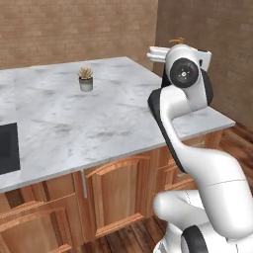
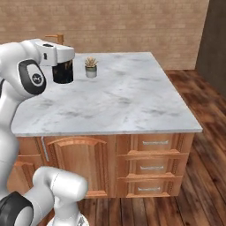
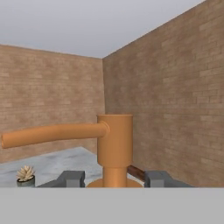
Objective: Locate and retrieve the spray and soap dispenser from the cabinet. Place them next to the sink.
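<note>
The soap dispenser [image 2: 63, 73], a squat black bottle with a bronze pump top [image 3: 114, 140], hangs in the air above the grey-white marble counter [image 2: 128, 97]. My gripper [image 2: 58, 56] is shut on it just below the pump, with a dark fingertip [image 3: 72, 178] on either side of the neck. In the left base view the arm hides the bottle, and only the pump tip [image 1: 177, 39] shows above the hand. A black corner of the sink [image 1: 7, 148] shows at the left edge of that view. The spray and the cabinet are out of view.
A small potted succulent [image 1: 85, 79] [image 2: 91, 67] [image 3: 25, 175] stands on the counter near its far edge. Wooden doors and drawers [image 2: 152, 167] run under the counter. Brick walls [image 3: 175, 100] close the room behind, and a wooden floor [image 2: 203, 106] lies to the right.
</note>
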Motion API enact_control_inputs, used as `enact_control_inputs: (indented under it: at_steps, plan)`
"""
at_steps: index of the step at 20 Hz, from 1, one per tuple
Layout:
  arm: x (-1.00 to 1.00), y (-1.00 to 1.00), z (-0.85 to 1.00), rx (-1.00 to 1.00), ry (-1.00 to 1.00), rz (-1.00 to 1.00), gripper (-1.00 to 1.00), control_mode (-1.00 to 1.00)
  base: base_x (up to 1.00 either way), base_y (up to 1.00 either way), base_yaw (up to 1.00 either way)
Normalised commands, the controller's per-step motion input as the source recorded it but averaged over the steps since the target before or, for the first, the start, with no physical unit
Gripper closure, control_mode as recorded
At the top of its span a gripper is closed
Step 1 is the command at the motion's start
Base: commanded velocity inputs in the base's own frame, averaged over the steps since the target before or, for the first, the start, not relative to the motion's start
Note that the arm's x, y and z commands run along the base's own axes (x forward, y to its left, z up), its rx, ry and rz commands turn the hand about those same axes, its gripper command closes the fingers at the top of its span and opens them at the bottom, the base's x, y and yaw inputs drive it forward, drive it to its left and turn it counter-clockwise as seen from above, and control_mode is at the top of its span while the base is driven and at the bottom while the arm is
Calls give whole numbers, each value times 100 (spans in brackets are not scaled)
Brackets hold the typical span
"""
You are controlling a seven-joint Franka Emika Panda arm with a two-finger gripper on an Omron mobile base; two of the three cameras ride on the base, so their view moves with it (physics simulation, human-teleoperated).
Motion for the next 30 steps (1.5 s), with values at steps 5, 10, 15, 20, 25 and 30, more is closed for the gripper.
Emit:
enact_control_inputs:
  at_steps: [5, 10, 15, 20, 25, 30]
  plan:
    - [0, 0, 0, 0, 0, 0, 100, 100, 44, 3, 0]
    - [0, 0, 0, 0, 0, 0, 100, 100, 48, 7, -4]
    - [0, 0, 0, 0, 0, 0, 100, 100, 38, 11, -2]
    - [0, 0, 0, 0, 0, 0, 100, 100, 0, 43, 1]
    - [0, 0, 0, 0, 0, 0, 100, 100, 0, 64, 5]
    - [0, 0, 0, 0, 0, 0, 100, 100, 3, 65, 7]
